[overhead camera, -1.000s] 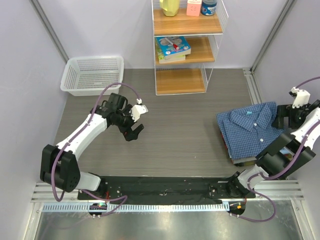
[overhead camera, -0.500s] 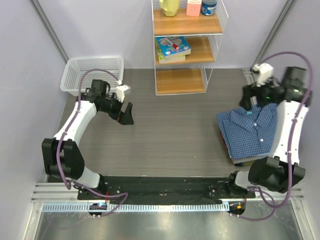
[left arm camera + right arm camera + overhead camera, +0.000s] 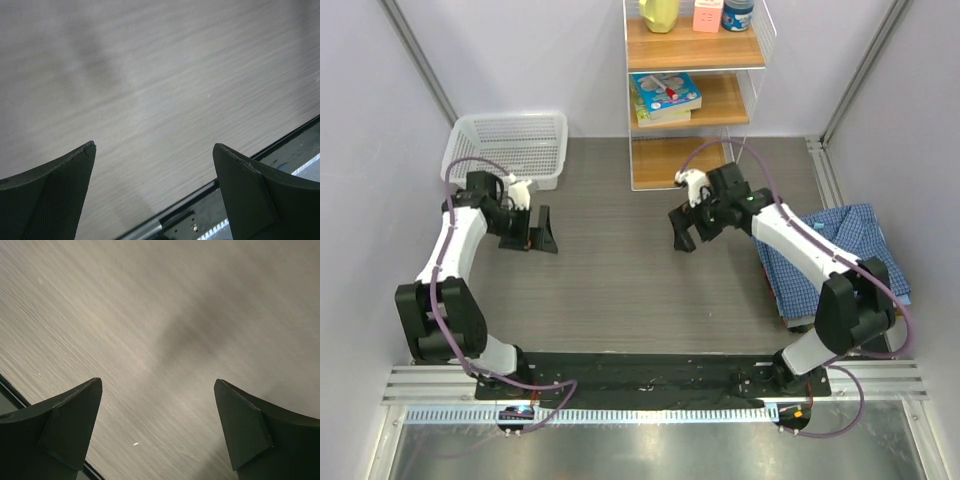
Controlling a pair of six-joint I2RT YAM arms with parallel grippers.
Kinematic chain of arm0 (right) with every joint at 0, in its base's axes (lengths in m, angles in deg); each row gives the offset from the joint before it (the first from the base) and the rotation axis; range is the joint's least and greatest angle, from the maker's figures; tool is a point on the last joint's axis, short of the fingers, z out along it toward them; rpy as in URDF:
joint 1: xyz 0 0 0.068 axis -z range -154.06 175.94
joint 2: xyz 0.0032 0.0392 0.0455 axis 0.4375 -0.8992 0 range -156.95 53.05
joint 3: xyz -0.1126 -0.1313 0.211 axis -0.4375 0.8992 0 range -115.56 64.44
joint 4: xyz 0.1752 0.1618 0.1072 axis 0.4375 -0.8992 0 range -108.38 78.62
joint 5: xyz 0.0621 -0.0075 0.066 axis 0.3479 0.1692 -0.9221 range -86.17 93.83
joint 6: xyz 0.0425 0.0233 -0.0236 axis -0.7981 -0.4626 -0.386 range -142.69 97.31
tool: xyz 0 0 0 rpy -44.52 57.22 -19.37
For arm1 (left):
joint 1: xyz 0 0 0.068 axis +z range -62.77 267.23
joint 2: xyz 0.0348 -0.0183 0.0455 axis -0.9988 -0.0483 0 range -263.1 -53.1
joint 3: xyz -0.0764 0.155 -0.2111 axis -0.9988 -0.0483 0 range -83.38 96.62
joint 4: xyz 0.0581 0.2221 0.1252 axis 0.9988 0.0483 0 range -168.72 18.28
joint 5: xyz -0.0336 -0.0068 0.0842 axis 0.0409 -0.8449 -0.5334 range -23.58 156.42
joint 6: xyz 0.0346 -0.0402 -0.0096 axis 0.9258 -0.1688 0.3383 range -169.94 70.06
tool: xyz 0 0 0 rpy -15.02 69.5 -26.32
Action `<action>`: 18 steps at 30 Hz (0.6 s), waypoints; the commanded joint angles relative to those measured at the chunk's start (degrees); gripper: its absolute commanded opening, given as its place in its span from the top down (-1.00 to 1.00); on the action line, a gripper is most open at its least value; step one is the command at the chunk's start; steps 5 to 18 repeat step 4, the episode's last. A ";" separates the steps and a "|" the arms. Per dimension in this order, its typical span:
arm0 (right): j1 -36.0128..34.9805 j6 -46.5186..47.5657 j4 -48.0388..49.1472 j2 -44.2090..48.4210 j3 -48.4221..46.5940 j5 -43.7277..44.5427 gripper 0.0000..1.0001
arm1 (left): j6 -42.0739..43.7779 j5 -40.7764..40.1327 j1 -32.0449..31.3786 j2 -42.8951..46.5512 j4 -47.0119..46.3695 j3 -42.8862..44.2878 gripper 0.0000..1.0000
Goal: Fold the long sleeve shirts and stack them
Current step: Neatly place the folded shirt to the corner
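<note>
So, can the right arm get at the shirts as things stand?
Probably yes. The shirts lie stacked at the table's right side, and the right arm already crosses above them. Its jaws stand open and empty over bare table. Nothing lies between, though the arm would need to fold back.

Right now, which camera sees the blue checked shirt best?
The top external view. It shows the blue checked shirt lying folded on the right side, partly hidden behind the right arm. Both wrist views show only open jaws over bare tabletop, with no shirt at all.
</note>
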 commanded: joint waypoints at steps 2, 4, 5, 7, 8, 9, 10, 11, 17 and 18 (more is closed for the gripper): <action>-3.54 -3.50 6.70 1.26 5.04 7.63 -0.99 | 1.47 -8.03 -0.98 5.66 -1.00 -5.30 -0.99; -3.54 -1.83 6.00 4.06 6.10 10.97 -0.99 | 2.09 -9.96 -0.98 8.11 -1.79 -6.00 -0.99; -3.54 -1.83 6.00 4.06 6.10 10.97 -0.99 | 2.09 -9.96 -0.98 8.11 -1.79 -6.00 -0.99; -3.54 -1.83 6.00 4.06 6.10 10.97 -0.99 | 2.09 -9.96 -0.98 8.11 -1.79 -6.00 -0.99; -3.54 -1.83 6.00 4.06 6.10 10.97 -0.99 | 2.09 -9.96 -0.98 8.11 -1.79 -6.00 -0.99; -3.54 -1.83 6.00 4.06 6.10 10.97 -0.99 | 2.09 -9.96 -0.98 8.11 -1.79 -6.00 -0.99; -3.54 -1.83 6.00 4.06 6.10 10.97 -0.99 | 2.09 -9.96 -0.98 8.11 -1.79 -6.00 -0.99; -3.54 -1.83 6.00 4.06 6.10 10.97 -0.99 | 2.09 -9.96 -0.98 8.11 -1.79 -6.00 -0.99; -3.54 -1.83 6.00 4.06 6.10 10.97 -0.99 | 2.09 -9.96 -0.98 8.11 -1.79 -6.00 -0.99; -3.54 -1.83 6.00 4.06 6.10 10.97 -0.99 | 2.09 -9.96 -0.98 8.11 -1.79 -6.00 -0.99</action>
